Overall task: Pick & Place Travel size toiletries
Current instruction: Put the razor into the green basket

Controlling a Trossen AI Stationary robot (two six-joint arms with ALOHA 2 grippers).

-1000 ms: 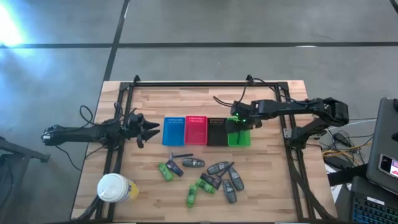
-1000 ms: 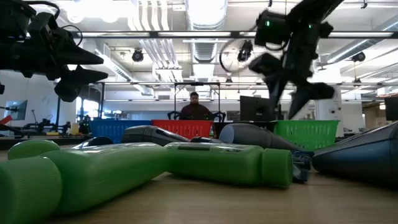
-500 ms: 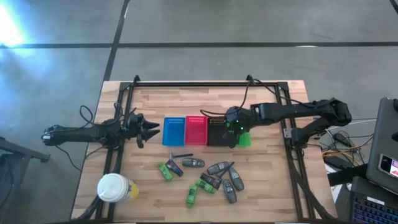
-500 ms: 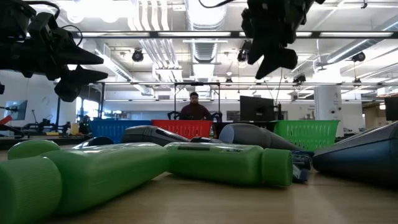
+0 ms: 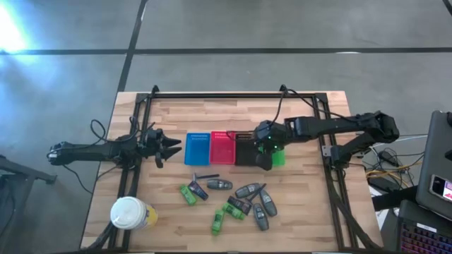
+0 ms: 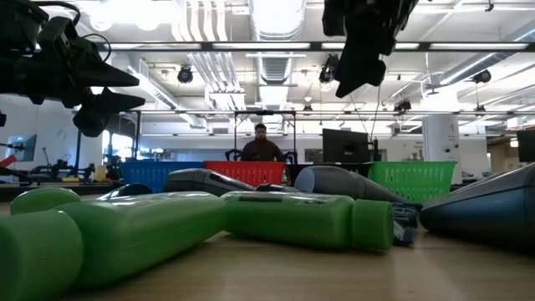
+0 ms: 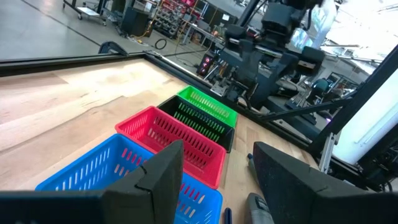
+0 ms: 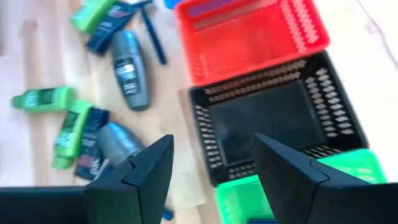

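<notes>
At far left of the wooden slatted table (image 5: 304,212), near the front corner, a large paper cup with white lid (image 5: 128,212). Above it along the left edge, the left gripper (image 5: 171,149), dark two-fingered, parked just beside the blue slotted plastic basket (image 5: 198,148), fingers spread apart with nothing between them, as seen in the left wrist view (image 7: 211,171).

Next, a row of four slotted plastic baskets touching side by side: blue, then red (image 5: 222,147), then black (image 5: 246,149), then green (image 5: 277,156). In the right wrist view, black basket (image 8: 273,121) empty inside.

In front of the baskets, loose on the wood, the travel size toiletries, spread in a cluster: bright green tube (image 5: 187,194) at the left end, thin dark stick (image 5: 207,177) and grey oval tube (image 5: 219,185) beside it, more green tubes (image 5: 219,223) nearer the front, dark purplish packet (image 5: 239,205) in the middle, further grey oval tubes (image 5: 248,190) at the right end of the cluster. A dark blue item inside the green basket.

Over the boundary of the black and green baskets, the right gripper (image 5: 264,160), raised above the table, fingers parted and carrying nothing, pointed down toward black basket and table edge of the toiletry cluster. Right arm stretched in from the table's right side.

In the low view, a person (image 6: 262,146) seated far behind the baskets.
</notes>
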